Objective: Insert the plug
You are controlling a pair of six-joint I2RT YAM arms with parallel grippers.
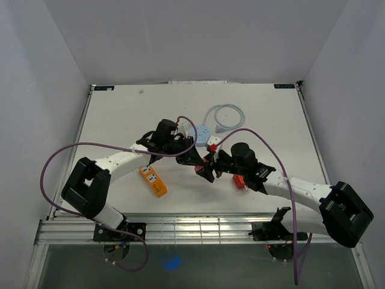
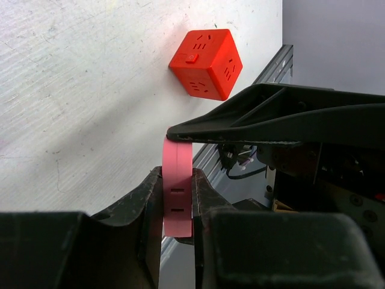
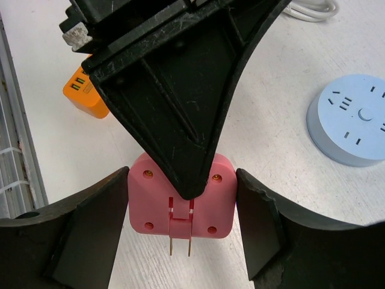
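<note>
Pink plug (image 2: 177, 192) edge-on between the left hand's (image 2: 177, 180) fingers, red cube socket (image 2: 206, 63) on the table (image 2: 72, 90) beyond.

So the top camera hangs high up behind the arms and looks down on the whole table (image 1: 120, 114), with the arm bases (image 1: 114, 232) along the bottom of the frame. Left wrist cam is super close, peering out past its own jaws across the table, red cube socket (image 2: 206, 64) upper middle. Right wrist cam is just as tight, looking down between its jaws, orange power strip (image 3: 84, 93) upper left, blue round socket (image 3: 352, 120) at right. Both wrist views share the pink plug (image 2: 177, 186) near center, and the overhead also catches all three sockets.
</note>
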